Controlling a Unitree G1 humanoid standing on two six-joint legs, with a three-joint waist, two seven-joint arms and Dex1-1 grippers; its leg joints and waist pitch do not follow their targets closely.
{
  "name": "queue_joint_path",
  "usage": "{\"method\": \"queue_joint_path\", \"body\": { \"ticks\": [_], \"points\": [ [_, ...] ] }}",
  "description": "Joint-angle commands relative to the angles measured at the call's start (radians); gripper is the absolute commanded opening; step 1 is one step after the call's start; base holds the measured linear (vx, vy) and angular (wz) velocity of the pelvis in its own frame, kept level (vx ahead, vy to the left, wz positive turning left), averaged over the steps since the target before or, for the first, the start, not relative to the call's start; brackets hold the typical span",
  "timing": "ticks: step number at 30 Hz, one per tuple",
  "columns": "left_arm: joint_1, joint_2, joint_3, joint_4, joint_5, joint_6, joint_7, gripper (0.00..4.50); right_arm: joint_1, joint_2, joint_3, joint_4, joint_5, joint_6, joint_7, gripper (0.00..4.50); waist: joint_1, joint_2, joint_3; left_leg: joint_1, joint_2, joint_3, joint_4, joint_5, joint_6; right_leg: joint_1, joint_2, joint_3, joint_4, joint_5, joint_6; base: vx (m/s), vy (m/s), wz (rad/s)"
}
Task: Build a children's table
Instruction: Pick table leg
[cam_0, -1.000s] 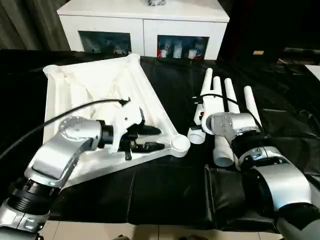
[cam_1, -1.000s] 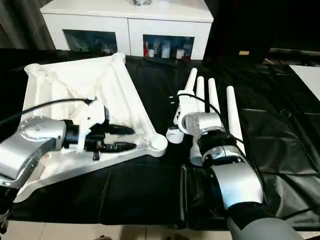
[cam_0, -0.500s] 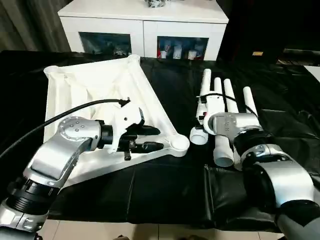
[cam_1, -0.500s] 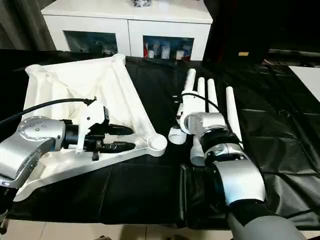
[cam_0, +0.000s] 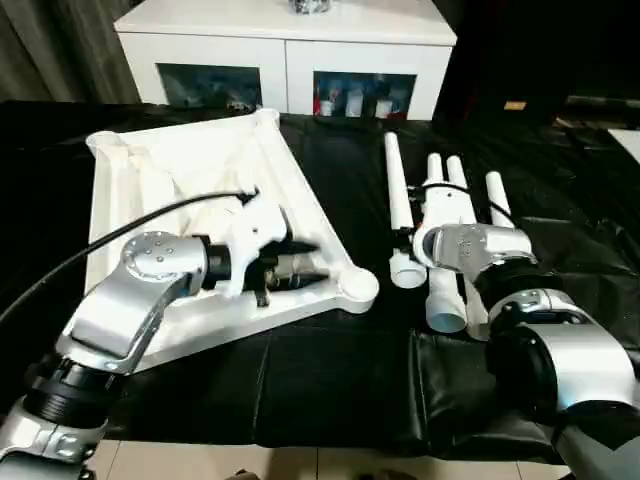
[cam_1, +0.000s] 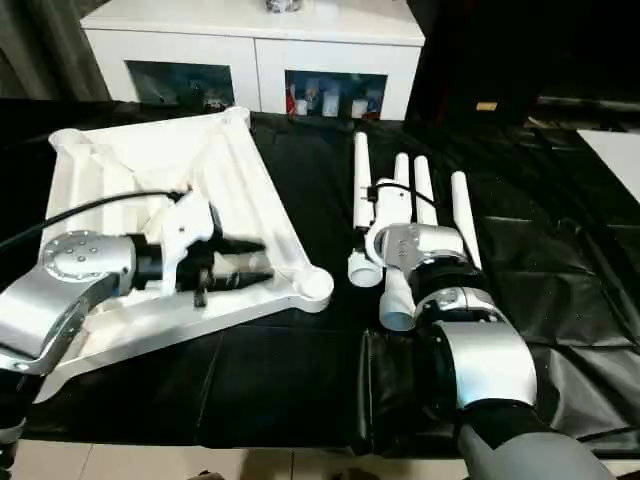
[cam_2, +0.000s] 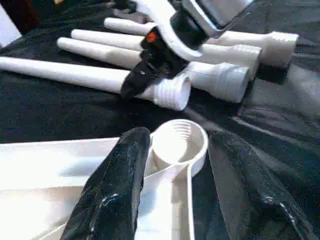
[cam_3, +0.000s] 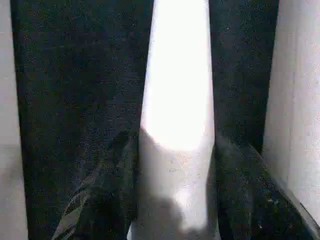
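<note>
- Table top (cam_0: 190, 170): upside down on the black sheet (cam_0: 330, 380), left half of frame, corner socket (cam_0: 358, 288) at centre
- Left claw (cam_2: 175, 165): fingers straddle the socket rim, not closed on it
- Right claw (cam_3: 175, 200): clamped on the leftmost leg (cam_0: 400, 205)
- Three more legs (cam_0: 460, 200): just right of it

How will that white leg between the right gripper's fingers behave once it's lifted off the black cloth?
The leg is a round, tapered tube, so it would probably roll if released. It looks like stiff, hollow plastic, likely light. Its smooth surface may slip between the right gripper fingers.
</note>
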Motion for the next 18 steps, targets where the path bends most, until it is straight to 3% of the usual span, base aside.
{"method": "queue_joint_path", "body": {
  "ticks": [1, 3, 11, 12, 15, 18],
  "points": [
    [-0.014, -0.011, 0.023, 0.01, 0.011, -0.014, 0.035, 2.27, 0.024, -0.01, -0.015, -0.062, 0.014, 0.024, 0.017, 1.95, 0.002, 0.012, -0.073, 0.003, 0.076, -0.026, -0.083, -0.067, -0.002, 0.063, -0.08, 0.043, -0.05, -0.039, -0.319, 0.0, 0.0, 0.0],
    [-0.018, -0.025, 0.027, 0.014, 0.008, -0.011, 0.052, 2.27, 0.037, -0.013, -0.013, -0.101, 0.019, 0.038, 0.029, 1.94, 0.002, 0.017, -0.073, 0.004, 0.076, -0.026, -0.082, -0.064, 0.005, 0.061, -0.08, 0.042, -0.05, -0.038, -0.326, 0.0, 0.0, 0.0],
    [-0.022, -0.084, 0.028, 0.001, -0.023, 0.011, 0.088, 2.27, 0.074, -0.034, 0.017, -0.246, 0.025, 0.053, 0.069, 1.88, 0.003, 0.008, -0.07, 0.003, 0.077, -0.025, -0.083, -0.076, 0.003, 0.063, -0.081, 0.043, -0.055, -0.076, -0.317, 0.0, 0.0, 0.0],
    [-0.024, -0.115, 0.051, 0.007, -0.029, 0.022, 0.131, 2.27, 0.124, -0.03, 0.015, -0.38, 0.047, 0.0, 0.106, 1.88, 0.005, 0.006, -0.07, 0.003, 0.078, -0.025, -0.083, -0.068, 0.005, 0.064, -0.081, 0.043, -0.056, -0.066, -0.312, 0.0, 0.0, 0.0],
    [-0.04, -0.164, 0.088, 0.032, -0.027, 0.035, 0.215, 2.27, 0.187, -0.025, 0.021, -0.533, 0.068, -0.06, 0.162, 1.88, 0.006, 0.004, -0.073, 0.002, 0.079, -0.025, -0.08, -0.041, 0.028, 0.065, -0.083, 0.044, -0.055, -0.025, -0.311, 0.0, 0.0, 0.0],
    [-0.1, -0.264, 0.189, 0.086, -0.084, 0.103, 0.351, 2.59, 0.273, -0.023, 0.015, -0.724, 0.154, -0.062, 0.29, 1.88, 0.01, -0.002, -0.071, 0.003, 0.081, -0.026, -0.081, -0.061, 0.04, 0.067, -0.083, 0.045, -0.061, -0.066, -0.307, 0.0, 0.0, 0.0]
  ]
}}
